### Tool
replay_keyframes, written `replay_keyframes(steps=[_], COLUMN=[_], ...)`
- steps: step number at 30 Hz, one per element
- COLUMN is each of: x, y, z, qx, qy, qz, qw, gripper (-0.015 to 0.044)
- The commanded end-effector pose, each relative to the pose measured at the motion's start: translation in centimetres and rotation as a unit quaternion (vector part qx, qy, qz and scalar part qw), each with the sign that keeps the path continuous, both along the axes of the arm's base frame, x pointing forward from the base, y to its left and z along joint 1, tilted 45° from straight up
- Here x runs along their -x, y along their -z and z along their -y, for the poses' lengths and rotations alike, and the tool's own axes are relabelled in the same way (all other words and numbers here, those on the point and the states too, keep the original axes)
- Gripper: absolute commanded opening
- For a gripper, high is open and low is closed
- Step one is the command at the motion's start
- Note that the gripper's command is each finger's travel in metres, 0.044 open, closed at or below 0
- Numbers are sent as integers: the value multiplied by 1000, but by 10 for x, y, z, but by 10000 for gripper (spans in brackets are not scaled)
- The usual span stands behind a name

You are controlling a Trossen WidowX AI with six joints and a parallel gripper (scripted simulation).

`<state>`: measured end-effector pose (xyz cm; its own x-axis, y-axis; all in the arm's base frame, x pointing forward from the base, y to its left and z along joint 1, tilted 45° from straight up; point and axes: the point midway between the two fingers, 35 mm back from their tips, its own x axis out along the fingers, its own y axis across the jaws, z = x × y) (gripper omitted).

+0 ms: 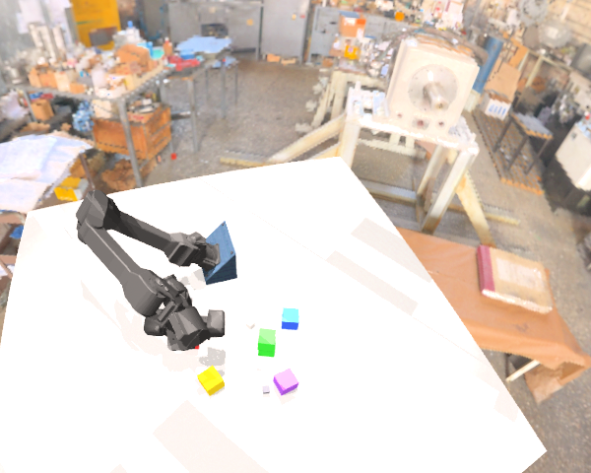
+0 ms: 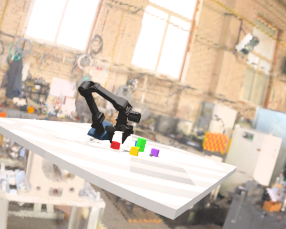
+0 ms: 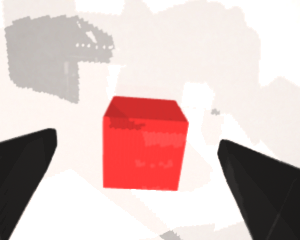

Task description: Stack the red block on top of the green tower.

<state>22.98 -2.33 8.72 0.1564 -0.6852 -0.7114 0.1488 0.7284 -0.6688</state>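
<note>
The red block [image 2: 115, 145] [image 3: 142, 150] lies on the white table [image 1: 347, 428] [image 2: 168, 182]. In the top view only a sliver of the red block shows under the gripper. My gripper [image 1: 191, 333] [image 2: 117, 139] [image 3: 139, 142] is open, pointing down just above the block, with one finger on each side and clear gaps between fingers and block. The green tower [image 1: 266, 342] [image 2: 141, 144] stands upright a short way to the right of the red block, apart from the gripper.
A yellow block [image 1: 210, 379] [image 2: 134, 150], a purple block [image 1: 285, 380] [image 2: 154, 152] and a blue block [image 1: 290, 318] lie around the tower. A tiny grey cube [image 1: 266, 389] sits by the purple block. The arm's blue base [image 1: 222, 251] [image 2: 96, 133] stands behind.
</note>
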Motion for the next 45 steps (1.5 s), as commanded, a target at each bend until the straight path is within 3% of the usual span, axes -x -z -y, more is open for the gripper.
replay_keyframes(steps=[1, 30, 41, 45], x=[1, 0, 0, 0], y=[7, 16, 16, 16], z=[7, 18, 18, 18], qx=[4, 3, 3, 3], qy=[-1, 1, 1, 1], qz=[-4, -2, -2, -2], qw=[1000, 1000, 1000, 1000], gripper=[440, 440, 151, 125])
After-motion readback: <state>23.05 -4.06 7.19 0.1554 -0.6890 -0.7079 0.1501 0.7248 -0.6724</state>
